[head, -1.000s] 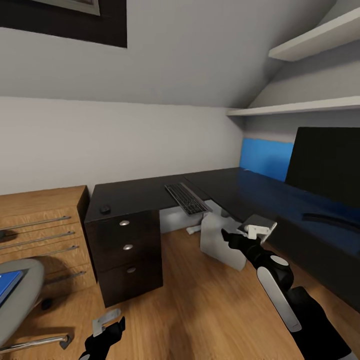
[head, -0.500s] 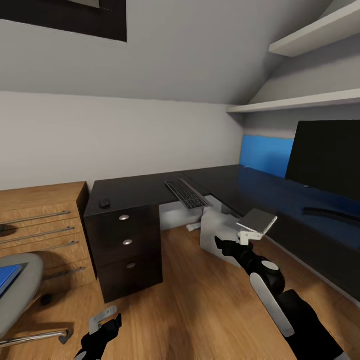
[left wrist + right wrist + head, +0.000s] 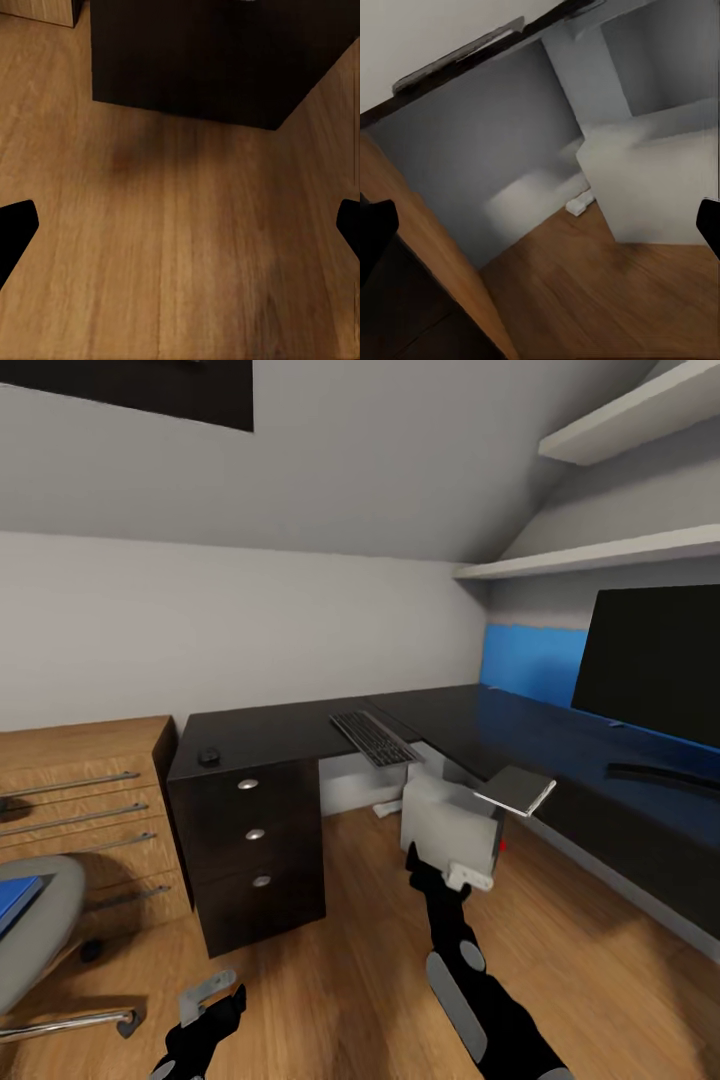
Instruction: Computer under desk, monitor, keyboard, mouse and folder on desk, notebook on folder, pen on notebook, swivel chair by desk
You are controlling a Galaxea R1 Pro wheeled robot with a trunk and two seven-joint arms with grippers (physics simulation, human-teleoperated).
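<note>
**Head view.** The desk [image 3: 270, 735] is seen as a long black L. One arm runs across the middle of the frame and the other runs off toward the right edge. Its three-drawer block with round silver knobs stands left of centre.

The keyboard [image 3: 375, 738], flat and dark, lies near the inner corner of the desk. Its long axis is angled from the back wall toward the lower right, and its near end reaches the desk's front edge. The mouse [image 3: 208, 757], small and black, sits at the desk's left end, well apart from the keyboard. The monitor [image 3: 655, 660] stands upright at the right edge of the frame, with bare desktop in front of it.

The computer [image 3: 450, 830], a pale grey box, stands on the floor [image 3: 350, 960] at the desk's inner corner. Above it the thin grey notebook [image 3: 515, 790] is seen at the desk's front edge, jutting out over it.

At lower left the swivel chair [image 3: 40, 920] is cut by the frame, with the blue folder [image 3: 18, 900] lying on its seat. A wooden drawer cabinet [image 3: 80, 800] stands behind it.

The right gripper [image 3: 468, 875] is held in front of the computer. The left gripper [image 3: 205, 995] hangs low over open floor.

**Left wrist view.** The fingers [image 3: 15, 225] are spread to both frame edges with nothing between them. Bare wooden floor is seen below the dark drawer block.

**Right wrist view.** The fingertips [image 3: 373, 229] are likewise parted wide and empty. The computer is seen at right, under the desk's edge, with floor before it.
</note>
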